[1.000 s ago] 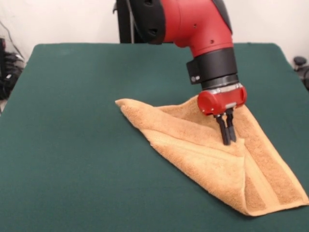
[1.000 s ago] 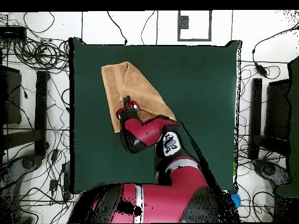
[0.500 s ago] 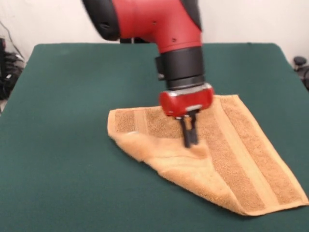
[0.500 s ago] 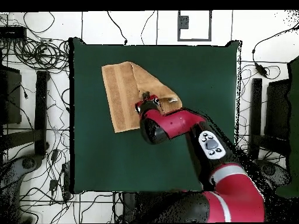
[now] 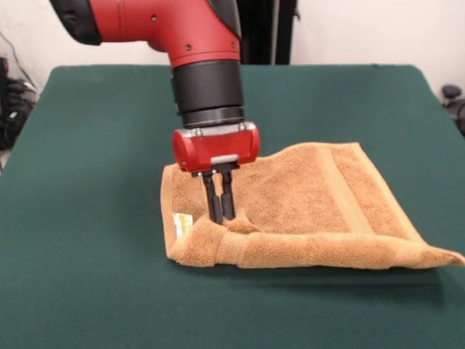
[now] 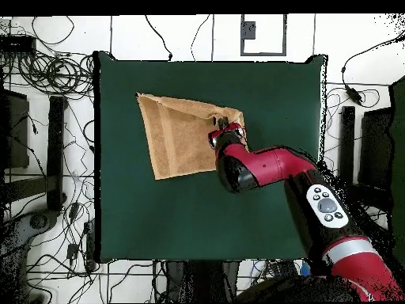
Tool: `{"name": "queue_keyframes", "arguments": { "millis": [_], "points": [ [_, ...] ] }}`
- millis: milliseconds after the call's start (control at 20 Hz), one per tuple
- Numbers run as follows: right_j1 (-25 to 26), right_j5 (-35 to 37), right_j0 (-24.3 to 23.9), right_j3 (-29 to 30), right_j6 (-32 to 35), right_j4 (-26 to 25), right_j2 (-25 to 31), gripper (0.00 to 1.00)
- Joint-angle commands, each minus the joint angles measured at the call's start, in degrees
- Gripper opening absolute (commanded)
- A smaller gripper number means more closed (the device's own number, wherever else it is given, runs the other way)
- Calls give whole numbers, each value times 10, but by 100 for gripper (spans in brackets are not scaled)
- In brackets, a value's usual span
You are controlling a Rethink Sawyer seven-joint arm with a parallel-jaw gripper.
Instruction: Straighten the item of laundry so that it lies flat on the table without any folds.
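Towel [image 5: 312,200] on the green table [image 5: 94,145], its near edge rolled into a thick fold.
Largest first: the table spreads well beyond the orange-tan cloth; the red and black arm [image 5: 196,43] comes down over the towel's left part; the gripper [image 5: 219,216] has its black fingers [image 5: 213,200] drawn nearly together, pinching a raised ridge of terry beside a small white tag [image 5: 182,222]. Cables [image 6: 47,79] litter the floor around.

The gripper [image 5: 219,218] hides its own fingertips in the towel [image 5: 305,203] fold, but the grip is closed. The white tag [image 5: 182,223] is too small to read. Overhead, the arm [image 6: 269,166] covers the towel's right corner.
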Motion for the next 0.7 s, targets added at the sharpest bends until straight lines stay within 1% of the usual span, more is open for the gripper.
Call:
{"name": "queue_keyframes", "arguments": {
  "millis": [50,300,500,550,700],
  "points": [
    [22,91,-7,9,-83,-39,95,0],
    [14,85,-14,13,-71,-55,103,0],
    [18,76,-21,18,-51,-60,111,0],
    [19,74,-25,20,-45,-62,115,100],
    [24,80,-32,21,-51,-60,125,100]
  ]
}}
